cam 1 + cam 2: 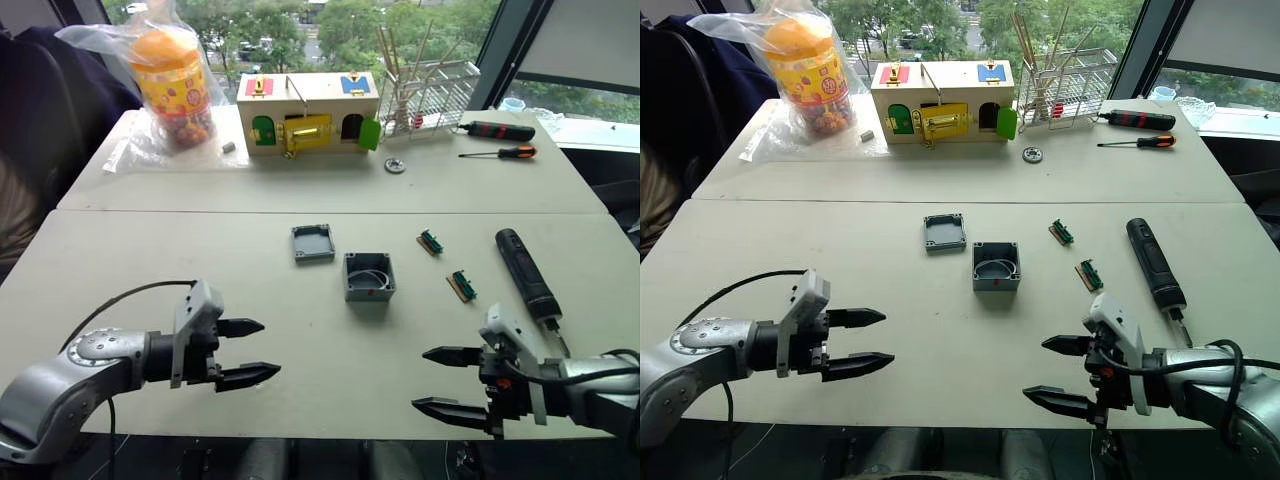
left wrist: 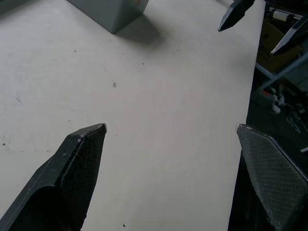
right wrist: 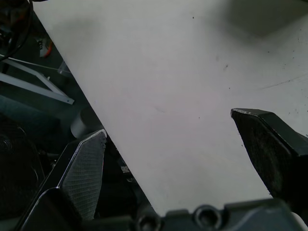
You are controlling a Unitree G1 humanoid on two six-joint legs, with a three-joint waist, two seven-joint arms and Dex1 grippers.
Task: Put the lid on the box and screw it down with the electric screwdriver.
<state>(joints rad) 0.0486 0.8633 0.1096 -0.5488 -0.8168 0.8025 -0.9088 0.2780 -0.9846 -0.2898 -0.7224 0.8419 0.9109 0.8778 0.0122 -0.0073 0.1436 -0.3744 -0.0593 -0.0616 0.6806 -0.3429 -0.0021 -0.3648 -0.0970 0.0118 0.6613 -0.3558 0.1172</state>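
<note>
The grey box (image 1: 369,277) stands open-topped in the middle of the near table, a small red mark on its front side. Just to its far left the grey lid (image 1: 313,242) lies flat, apart from the box. The black electric screwdriver (image 1: 526,272) lies on the table to the right, its bit pointing toward me. My left gripper (image 1: 252,351) hovers open over the near left of the table, empty. My right gripper (image 1: 444,380) is open and empty at the table's front edge, near the screwdriver's bit end. A corner of the box (image 2: 113,12) shows in the left wrist view.
Two small green connector parts (image 1: 431,241) (image 1: 462,285) lie between box and screwdriver. On the far table stand a wooden box with coloured doors (image 1: 307,112), a bagged orange jar (image 1: 172,85), a wire rack (image 1: 430,95), two hand screwdrivers (image 1: 497,130) (image 1: 500,153) and a metal ring (image 1: 395,165).
</note>
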